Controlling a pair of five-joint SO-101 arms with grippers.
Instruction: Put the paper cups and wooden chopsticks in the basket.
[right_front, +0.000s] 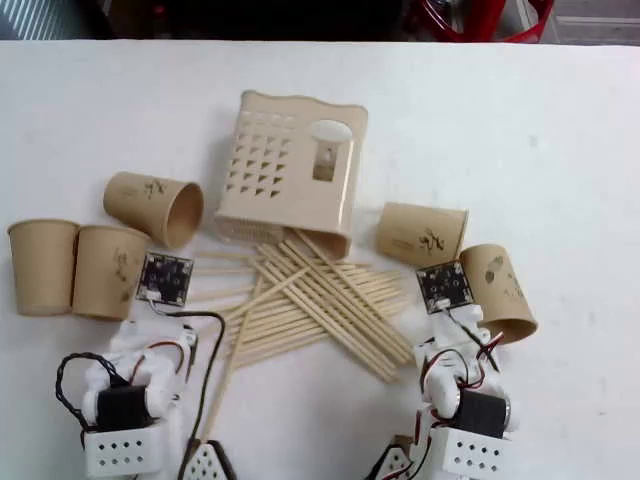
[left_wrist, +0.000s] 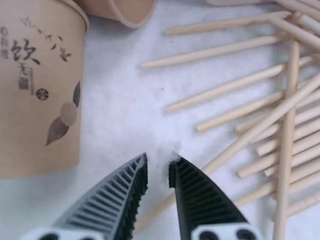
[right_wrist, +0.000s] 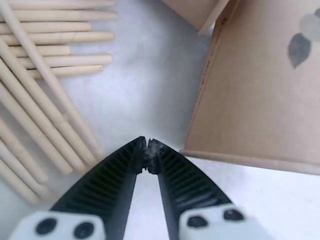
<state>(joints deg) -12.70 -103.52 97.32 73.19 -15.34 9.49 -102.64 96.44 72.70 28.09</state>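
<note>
Left pincer (left_wrist: 158, 167) narrowly parted, right pincer (right_wrist: 148, 146) pinched shut, both empty. Chopsticks (left_wrist: 260, 126) lie between them, a cup (left_wrist: 40, 90) just outside each, basket (right_front: 285, 170) beyond. Each cup looks light and crushable, so take the rim gently; chopsticks seem stiff, slim, prone to rolling.

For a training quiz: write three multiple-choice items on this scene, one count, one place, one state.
1. How many paper cups are there? A three; B five; C seven.
2. Where do the wooden chopsticks lie? A inside a cup; B loose on the table; C standing in a jar.
3. The right pincer is: A shut; B wide open; C gripping a cup.
Key: B, three left of the basket, two right; B, spread before it; A, its tips touch.
</note>
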